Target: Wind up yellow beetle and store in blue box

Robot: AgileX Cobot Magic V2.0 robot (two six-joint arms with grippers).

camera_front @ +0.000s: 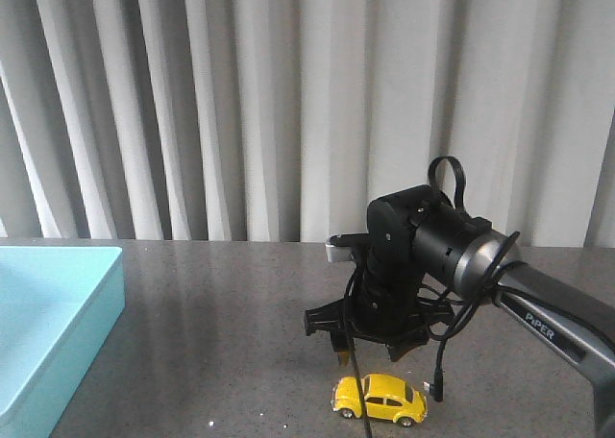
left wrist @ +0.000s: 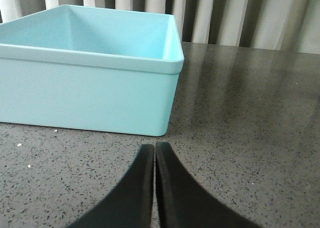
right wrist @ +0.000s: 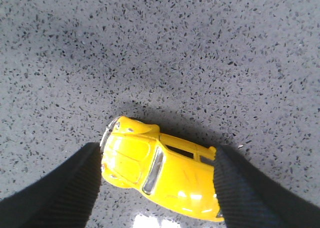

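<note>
The yellow beetle (camera_front: 380, 400) stands on its wheels on the dark speckled table near the front edge, right of centre. My right gripper (camera_front: 370, 352) hovers just above and behind it, open. In the right wrist view the beetle (right wrist: 160, 170) lies lengthwise between the two fingers of that gripper (right wrist: 159, 155), its nose close to one pad and its tail close to the other. The blue box (camera_front: 106, 313) sits at the far left. The left wrist view has the box wall (left wrist: 90, 98) just ahead of my left gripper (left wrist: 154, 148), which is shut on nothing, low over the table.
A black cable (camera_front: 440, 376) hangs from the right arm down beside the beetle. Grey curtains (camera_front: 240, 102) close off the back of the table. Bare tabletop (camera_front: 221, 342) lies between the box and the car.
</note>
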